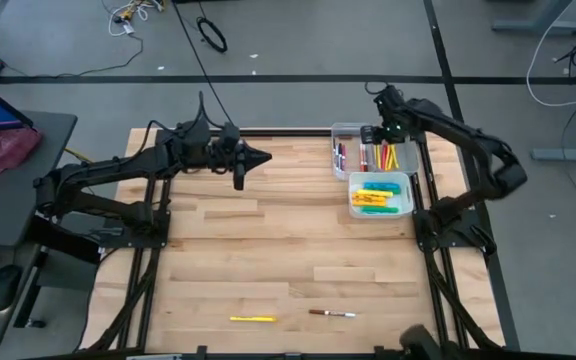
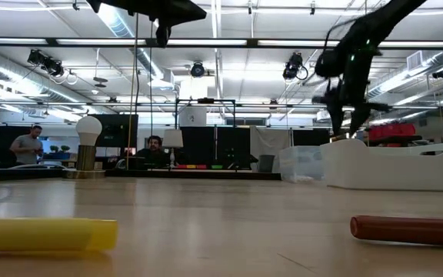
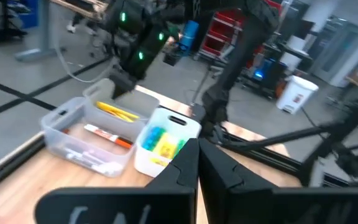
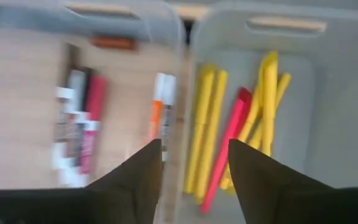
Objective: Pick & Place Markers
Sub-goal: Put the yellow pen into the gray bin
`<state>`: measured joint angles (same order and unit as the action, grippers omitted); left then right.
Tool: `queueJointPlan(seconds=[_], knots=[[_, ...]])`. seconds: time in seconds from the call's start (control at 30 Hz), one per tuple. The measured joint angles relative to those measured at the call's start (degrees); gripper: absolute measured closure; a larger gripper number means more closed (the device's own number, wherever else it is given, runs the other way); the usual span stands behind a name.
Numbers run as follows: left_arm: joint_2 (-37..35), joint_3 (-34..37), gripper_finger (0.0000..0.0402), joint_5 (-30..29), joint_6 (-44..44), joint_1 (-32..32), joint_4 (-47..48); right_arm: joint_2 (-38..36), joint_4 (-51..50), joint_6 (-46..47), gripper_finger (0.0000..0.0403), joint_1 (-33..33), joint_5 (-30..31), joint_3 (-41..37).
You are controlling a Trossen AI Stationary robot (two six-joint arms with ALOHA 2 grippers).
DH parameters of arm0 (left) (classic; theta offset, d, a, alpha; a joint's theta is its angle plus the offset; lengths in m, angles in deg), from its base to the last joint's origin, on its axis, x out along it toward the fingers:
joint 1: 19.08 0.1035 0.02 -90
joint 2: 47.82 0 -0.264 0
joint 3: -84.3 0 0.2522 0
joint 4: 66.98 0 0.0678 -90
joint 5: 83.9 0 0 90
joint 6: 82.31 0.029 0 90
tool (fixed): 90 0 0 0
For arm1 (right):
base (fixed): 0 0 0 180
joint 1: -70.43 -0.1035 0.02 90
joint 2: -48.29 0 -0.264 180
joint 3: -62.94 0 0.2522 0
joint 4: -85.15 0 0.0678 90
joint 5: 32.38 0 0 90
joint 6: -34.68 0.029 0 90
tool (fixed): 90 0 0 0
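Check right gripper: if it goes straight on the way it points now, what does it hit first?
Probably the wall shared by the two clear bins: the right gripper hangs open right above it, yellow markers to one side, white-barrelled markers to the other. Depth is unclear.

Light wooden plank table (image 1: 268, 240), dark frame at edges. Near front edge: thin yellow marker (image 1: 252, 319) lying flat; just beside it, apart, white marker with dark-red cap (image 1: 331, 313). Far right corner: clear bin (image 1: 353, 133) with markers; touching it, second bin (image 1: 381, 212) with yellow, green, cyan highlighters. Rest of surface bare wood.
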<state>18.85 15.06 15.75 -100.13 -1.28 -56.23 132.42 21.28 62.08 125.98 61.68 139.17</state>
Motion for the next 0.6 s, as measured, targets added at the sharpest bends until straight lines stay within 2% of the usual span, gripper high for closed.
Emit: queueJointPlan(seconds=[0.13, 0.3, 0.47, 0.6], knots=[[0.0, 0.0, 0.0390, 4.3, 0.4, -0.2, 0.4, -8.3, 0.0, 0.8, 0.0210, -5.9, 0.1, 0.0], [-0.6, 0.0, 0.0392, 7.1, 3.8, -2.9, 1.9, -17.0, 0.3, 4.2, 0.0218, -17.4, 0.0, 0.0], [-2.0, 0.0, 0.0398, 6.8, 11.1, -10.1, 8.1, -21.3, 0.9, 9.5, 0.0228, -32.5, 3.0, 0.0], [-2.2, 0.1, 0.0396, 1.2, 12.0, -18.4, 13.9, -21.8, 1.2, 10.6, 0.0234, -44.9, 9.0, -0.3]])
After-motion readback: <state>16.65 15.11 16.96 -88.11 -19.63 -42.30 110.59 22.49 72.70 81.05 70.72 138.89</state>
